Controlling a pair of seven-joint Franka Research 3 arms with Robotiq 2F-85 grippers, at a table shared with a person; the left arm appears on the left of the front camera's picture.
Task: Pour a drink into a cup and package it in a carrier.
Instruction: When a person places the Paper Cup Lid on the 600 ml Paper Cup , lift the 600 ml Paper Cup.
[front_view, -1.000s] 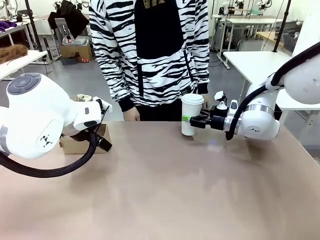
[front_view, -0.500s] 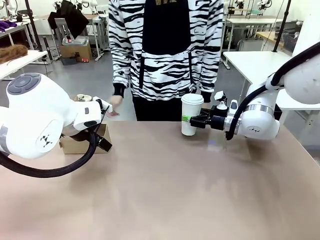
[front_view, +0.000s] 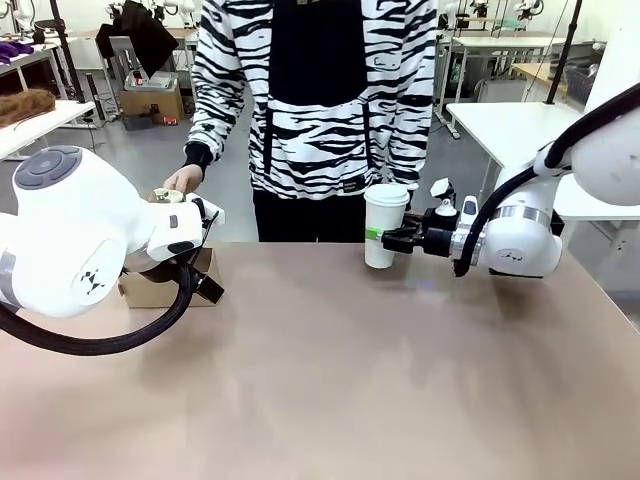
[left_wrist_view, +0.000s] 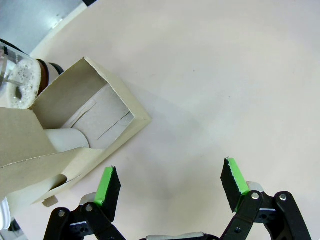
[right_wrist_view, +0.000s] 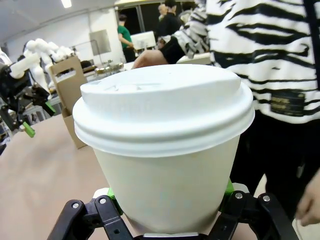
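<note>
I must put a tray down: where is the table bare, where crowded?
Bare: the tabletop between the carrier and the cup in the right gripper, and the near side. Crowded: the far left, around the carrier and left gripper.

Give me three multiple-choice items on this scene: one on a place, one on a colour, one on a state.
1. Where does the carrier stand?
A) by the left arm
B) by the right arm
C) in the person's hands

2. What colour is the lid on the cup?
A) black
B) white
C) brown

3. How is the right pincer?
A) open and empty
B) shut on the cup
C) shut on the carrier

Answers:
1 A: the front view shows it on the table just behind the left arm.
2 B: the lid is white, like the cup.
3 B: it clamps the cup's sides.
</note>
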